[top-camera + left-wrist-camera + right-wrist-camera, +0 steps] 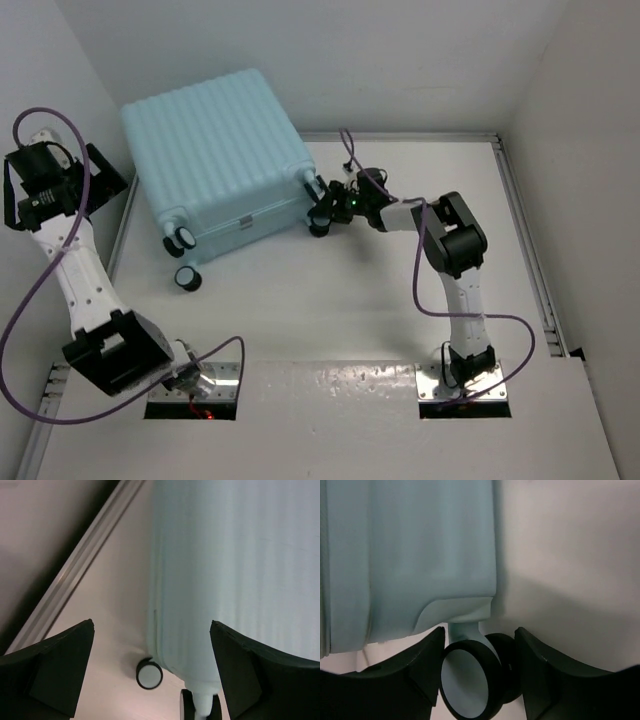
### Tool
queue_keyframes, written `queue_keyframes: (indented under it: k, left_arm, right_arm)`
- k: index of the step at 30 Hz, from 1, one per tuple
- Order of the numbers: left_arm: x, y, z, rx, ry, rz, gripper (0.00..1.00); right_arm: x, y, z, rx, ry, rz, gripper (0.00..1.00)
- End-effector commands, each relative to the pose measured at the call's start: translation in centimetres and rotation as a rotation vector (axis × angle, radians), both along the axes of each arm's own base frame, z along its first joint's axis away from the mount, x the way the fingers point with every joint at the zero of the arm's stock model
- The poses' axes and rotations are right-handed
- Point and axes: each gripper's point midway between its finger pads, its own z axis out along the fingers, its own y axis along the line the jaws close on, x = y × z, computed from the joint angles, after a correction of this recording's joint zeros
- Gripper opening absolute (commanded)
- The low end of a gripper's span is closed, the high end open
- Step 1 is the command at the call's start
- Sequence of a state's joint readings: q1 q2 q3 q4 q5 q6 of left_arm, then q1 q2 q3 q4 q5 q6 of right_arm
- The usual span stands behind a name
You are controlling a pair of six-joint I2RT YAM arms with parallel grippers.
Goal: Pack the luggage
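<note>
One luggage (215, 150), closed. Left end effector (152, 625) spread, empty. Right end effector (480, 631) clamps one wheel (467, 682).

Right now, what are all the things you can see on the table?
luggage: one, pale aqua, closed, lying at the table's far left.
wheels: four castors showing, black with pale hubs, on the luggage's near side.
table: one, white, under everything.
cables: purple, one along each arm.
left gripper: black, open, above the luggage's left side.
right gripper: black, fingers either side of one wheel.
</note>
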State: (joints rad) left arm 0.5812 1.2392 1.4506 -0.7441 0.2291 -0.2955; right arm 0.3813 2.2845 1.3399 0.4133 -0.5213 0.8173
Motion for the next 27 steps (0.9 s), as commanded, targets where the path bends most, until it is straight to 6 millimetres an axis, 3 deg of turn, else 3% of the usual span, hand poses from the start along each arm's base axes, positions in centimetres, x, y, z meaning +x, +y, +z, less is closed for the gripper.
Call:
queue_keyframes:
  k: [1, 2, 4, 5, 6, 7, 8, 9, 10, 11, 12, 13, 14, 15, 16, 17, 18, 19, 20, 21, 22, 23, 24, 25, 26, 27]
  left_arm:
    - [-1.6, 4.6, -3.4, -0.069, 0.131, 0.218, 1.00]
    - [-1.1, 5.4, -3.9, -0.077, 0.129, 0.232, 1.00]
    - [0.5, 8.1, -2.9, -0.013, 0.088, 0.286, 1.00]
    - [2.1, 8.8, -5.0, -0.036, 0.128, 0.274, 1.00]
    - [4.1, 8.8, -4.1, -0.018, 0.108, 0.224, 1.00]
    - [5.5, 8.8, -4.8, -0.022, 0.129, 0.190, 1.00]
    - [7.6, 9.0, -7.9, -0.042, 0.192, 0.124, 1.00]
    - [10.2, 7.1, -7.3, -0.080, 0.142, -0.030, 0.97]
    - [11.5, 5.7, -8.4, -0.116, 0.150, -0.122, 0.95]
    - [12.9, 4.3, -9.2, -0.122, 0.137, -0.243, 0.95]
    - [15.5, 1.1, -10.3, -0.194, 0.109, -0.405, 0.88]
    - [16.4, -0.5, -11.1, -0.224, 0.120, -0.455, 0.88]
    - [17.3, -2.3, -11.6, -0.231, 0.114, -0.536, 0.88]
    - [18.4, -5.8, -11.9, -0.257, 0.113, -0.627, 0.88]
    - [19.3, -7.6, -12.9, -0.280, 0.123, -0.675, 0.88]
    - [20.3, -11.1, -12.2, -0.275, 0.098, -0.782, 0.88]
    - [20.5, -12.6, -13.2, -0.297, 0.116, -0.815, 0.88]
    - [21.5, -13.9, -12.0, -0.278, 0.081, -0.855, 0.88]
    - [22.5, -14.9, -13.2, -0.286, 0.085, -0.896, 0.88]
    - [23.3, -16.5, -11.4, -0.280, 0.033, -0.959, 0.88]
    - [24.2, -16.6, -12.0, -0.281, 0.015, -0.975, 0.88]
    - [24.8, -16.6, -11.3, -0.275, -0.012, -0.984, 0.88]
    - [25.3, -16.5, -10.1, -0.255, -0.046, -0.983, 0.90]
    - [26.3, -15.6, -9.3, -0.218, -0.081, -0.954, 0.93]
    - [27.1, -12.6, -8.3, -0.189, -0.088, -0.825, 0.96]
    - [27.2, -12.6, -6.2, -0.177, -0.137, -0.816, 1.00]
  right_arm:
    - [-16.0, 6.0, 0.9, 0.074, 0.256, 0.400, 0.55]
    - [-16.9, 6.1, 1.4, 0.072, 0.228, 0.435, 0.54]
    - [-19.7, 5.3, 2.6, 0.056, 0.191, 0.504, 0.54]
    - [-20.4, 5.3, 4.2, 0.067, 0.136, 0.543, 0.54]
    - [-20.8, 5.0, 5.9, 0.074, 0.084, 0.558, 0.52]
    - [-22.2, 4.0, 5.3, 0.072, 0.110, 0.569, 0.52]
    - [-21.8, 3.3, 8.1, 0.097, 0.025, 0.567, 0.52]
    - [-22.3, 2.4, 8.0, 0.092, 0.012, 0.570, 0.52]
    - [-22.9, 1.8, 8.1, 0.092, -0.012, 0.584, 0.52]
    - [-22.2, 0.5, 10.4, 0.099, -0.088, 0.555, 0.52]
    - [-22.0, -0.5, 10.0, 0.064, -0.110, 0.530, 0.54]
    - [-21.2, -2.1, 11.8, 0.050, -0.203, 0.485, 0.55]
    - [-21.1, -2.9, 11.6, 0.031, -0.218, 0.459, 0.56]
    - [-20.5, -3.5, 11.9, 0.004, -0.272, 0.444, 0.58]
    - [-19.1, -4.7, 12.4, -0.044, -0.344, 0.390, 0.59]
    - [-18.3, -5.6, 12.5, -0.104, -0.430, 0.380, 0.61]
    - [-17.4, -6.4, 12.5, -0.146, -0.459, 0.344, 0.61]
    - [-16.7, -6.6, 12.8, -0.163, -0.492, 0.335, 0.61]
    - [-15.9, -7.1, 12.7, -0.189, -0.516, 0.319, 0.61]
    - [-14.7, -7.7, 12.3, -0.235, -0.572, 0.313, 0.61]
    - [-14.3, -7.9, 12.1, -0.256, -0.591, 0.310, 0.61]
    - [-13.2, -8.8, 10.9, -0.315, -0.617, 0.307, 0.59]
    - [-12.3, -9.0, 11.1, -0.328, -0.646, 0.293, 0.59]
    - [-11.7, -8.9, 11.5, -0.324, -0.680, 0.298, 0.58]
    - [-11.0, -9.1, 10.9, -0.337, -0.697, 0.311, 0.56]
    - [-11.1, -8.8, 10.9, -0.326, -0.711, 0.332, 0.56]
